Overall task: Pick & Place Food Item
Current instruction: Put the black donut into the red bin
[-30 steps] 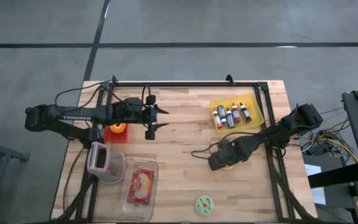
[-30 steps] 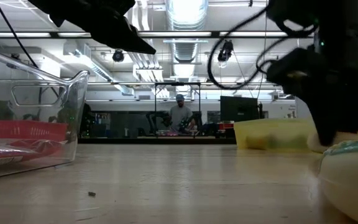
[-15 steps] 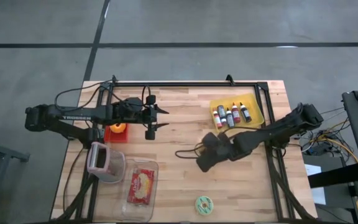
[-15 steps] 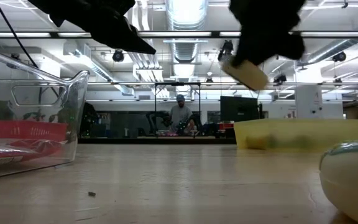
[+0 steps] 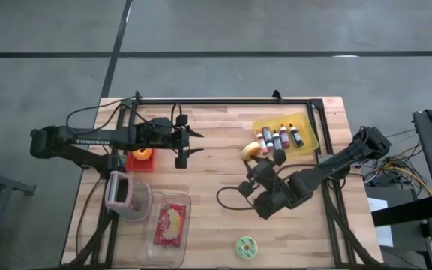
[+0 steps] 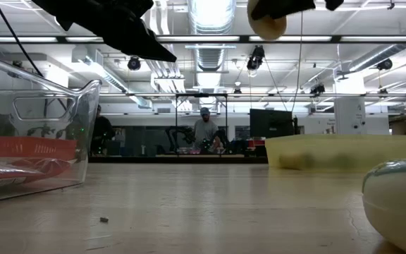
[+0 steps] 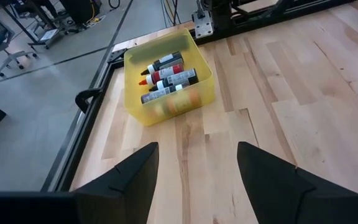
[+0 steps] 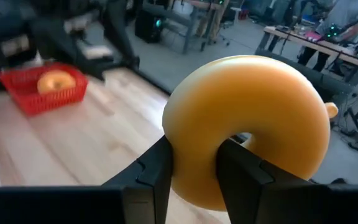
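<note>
The right gripper (image 5: 255,155) fingers (image 8: 157,171) clamp a smooth, glossy ring-shaped doughnut (image 8: 247,124) aloft just beside the yellow plastic bin (image 5: 307,129), while the left gripper (image 5: 193,142) fingers stand open above the wood-plank tabletop (image 5: 216,217).

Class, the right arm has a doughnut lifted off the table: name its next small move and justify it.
Probably carry the doughnut leftward toward the red basket. The right end effector grips its ring well above the table, and the basket already holds a similar one.
</note>
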Robot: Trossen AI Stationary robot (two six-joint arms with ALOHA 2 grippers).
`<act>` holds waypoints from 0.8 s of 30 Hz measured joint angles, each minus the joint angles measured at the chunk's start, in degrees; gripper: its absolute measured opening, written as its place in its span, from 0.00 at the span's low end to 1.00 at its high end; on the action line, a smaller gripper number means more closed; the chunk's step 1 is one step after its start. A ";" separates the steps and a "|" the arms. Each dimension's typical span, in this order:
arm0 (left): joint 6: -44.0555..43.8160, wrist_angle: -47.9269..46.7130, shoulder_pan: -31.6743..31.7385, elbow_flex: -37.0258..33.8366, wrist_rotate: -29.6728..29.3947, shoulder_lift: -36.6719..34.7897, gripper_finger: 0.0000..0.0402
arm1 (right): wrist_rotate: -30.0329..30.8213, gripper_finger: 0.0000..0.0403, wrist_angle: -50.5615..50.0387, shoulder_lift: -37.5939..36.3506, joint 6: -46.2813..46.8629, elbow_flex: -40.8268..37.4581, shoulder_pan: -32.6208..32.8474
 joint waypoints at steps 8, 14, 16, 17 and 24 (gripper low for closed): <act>-0.90 0.00 0.00 0.00 0.02 0.42 0.55 | -9.81 0.25 5.62 2.75 -9.26 -1.44 -0.11; -0.71 0.09 0.00 0.00 0.05 0.42 0.55 | -23.16 0.25 20.65 2.65 -26.96 -1.70 -0.43; -0.71 0.22 0.00 0.00 0.07 0.42 0.55 | -31.19 0.25 26.62 2.28 -34.76 -1.96 -0.92; -0.71 0.22 0.00 0.00 0.07 0.42 0.55 | -35.95 0.25 29.46 2.18 -38.75 -2.02 -1.25; -0.95 0.22 0.00 0.00 0.22 0.42 0.55 | -49.23 0.25 32.95 0.39 -47.99 -3.46 -6.55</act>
